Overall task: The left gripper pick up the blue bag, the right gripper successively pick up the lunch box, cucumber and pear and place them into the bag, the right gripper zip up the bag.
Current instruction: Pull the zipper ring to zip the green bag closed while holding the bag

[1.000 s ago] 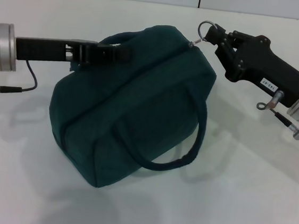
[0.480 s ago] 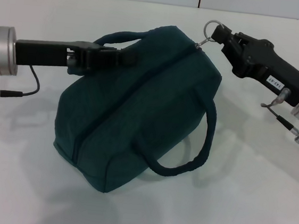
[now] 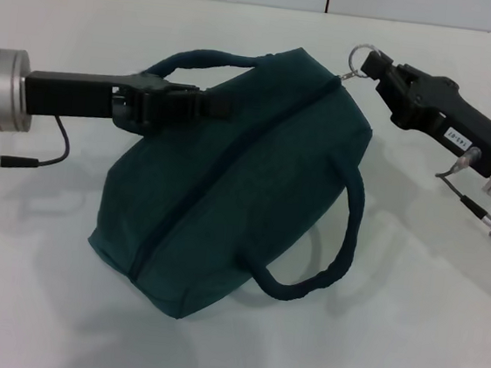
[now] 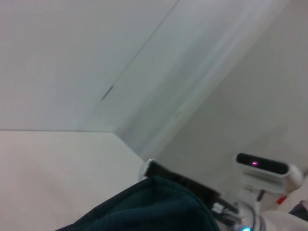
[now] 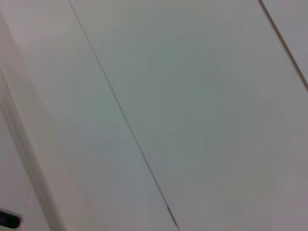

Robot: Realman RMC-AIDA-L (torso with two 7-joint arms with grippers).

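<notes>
The blue bag [image 3: 244, 193] lies tilted on the white table with its zip line closed along the top. My left gripper [image 3: 203, 105] comes in from the left and is shut on the bag's fabric beside the far handle [image 3: 215, 58]. My right gripper [image 3: 374, 66] is at the bag's upper right end, shut on the ring zip pull [image 3: 361, 55]. The near handle [image 3: 342, 247] hangs loose down the front. The bag's fabric also shows in the left wrist view [image 4: 154, 207]. The lunch box, cucumber and pear are out of view.
The white table [image 3: 422, 343] spreads around the bag. A grey cable [image 3: 46, 159] trails from my left arm's silver joint. The right wrist view shows only pale wall panels.
Both grippers and the bag have shifted to the right. The zip pull moved right with my right gripper, and the bag turned a little and settled lower.
</notes>
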